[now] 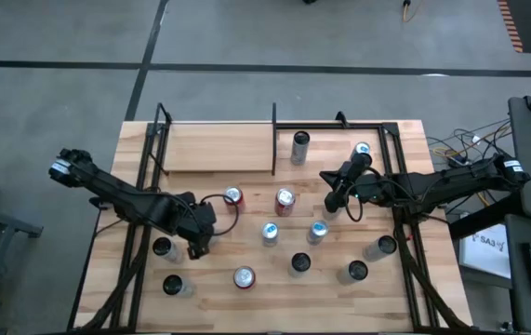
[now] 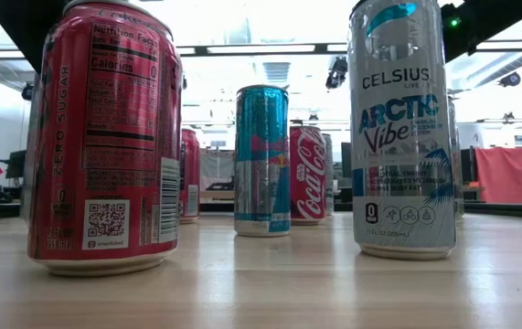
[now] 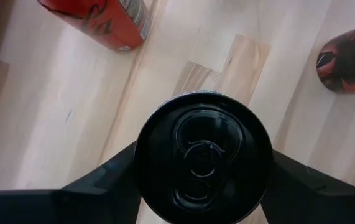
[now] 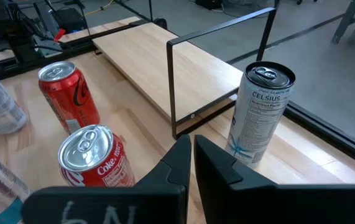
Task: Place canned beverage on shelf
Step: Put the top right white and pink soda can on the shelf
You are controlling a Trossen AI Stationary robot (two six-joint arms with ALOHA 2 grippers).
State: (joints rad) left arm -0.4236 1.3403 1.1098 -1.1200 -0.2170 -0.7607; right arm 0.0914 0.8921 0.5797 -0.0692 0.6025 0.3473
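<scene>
Black can [image 3: 203, 165] sits upright between the left claw's [image 1: 198, 244] spread fingers [image 3: 102, 180]; whether they grip it, I cannot tell. Right claw [image 4: 191, 144] hovers pressed together, shelf [image 4: 165, 68] just ahead.

- A red Zero Sugar can [image 2: 105, 137] stands closest, at nine o'clock, its nutrition label and QR code facing out.
- A white Celsius Arctic Vibe can [image 2: 402, 132] stands at three o'clock.
- Between them, farther back, a blue slim can [image 2: 261, 160] stands just beside a red Coca-Cola can [image 2: 307, 174].
- All stand upright on the pale wooden table [image 2: 270, 283].
</scene>
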